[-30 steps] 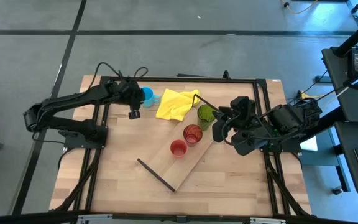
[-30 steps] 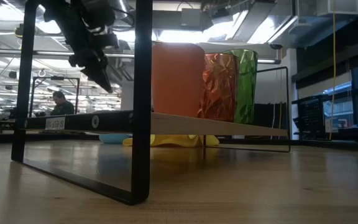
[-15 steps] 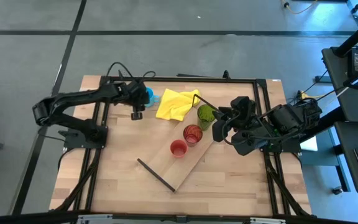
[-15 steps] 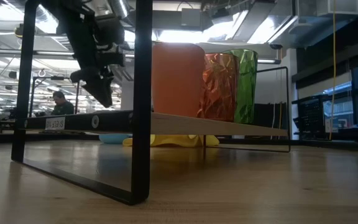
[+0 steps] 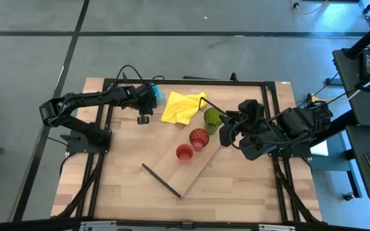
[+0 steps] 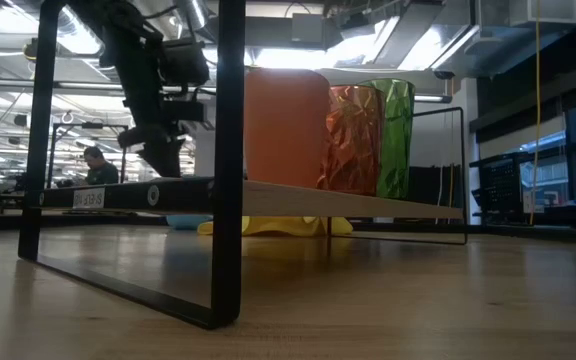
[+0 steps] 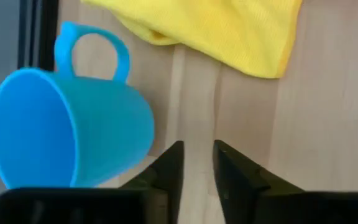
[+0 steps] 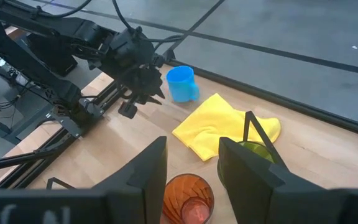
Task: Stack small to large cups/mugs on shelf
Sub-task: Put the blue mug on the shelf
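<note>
Left gripper (image 5: 151, 97) at upper centre-left of high view, just above blue handled mug (image 7: 67, 137); in left wrist view fingers (image 7: 169, 168) nearly together w/ narrow gap, grasping nothing, mug just beside them at lower left of that pic, upright, handle toward yellow cloth (image 5: 182, 107). In high view only a bit of the mug (image 5: 159, 97) visible past the gripper, near the table's (image 5: 121, 186) far edge. In right wrist view mug (image 8: 181, 83) at upper centre, w/ left gripper (image 8: 146, 84) touching or very close; cannot tell which.

Shelf (image 5: 191, 168) lying diagonal across centre of high view, from lower centre up to right of centre. On it, in a row: smaller red cup (image 5: 184, 153), then dark red glass (image 5: 199, 138), then green tumbler (image 5: 212, 118) at upper end, near the cloth. Same three upright on shelf (image 6: 348, 204) in low view, centre-right.

Right gripper (image 5: 227, 131) at centre-right of high view, just beside tumbler, not touching; fingers (image 8: 146, 168) spread apart, empty.
</note>
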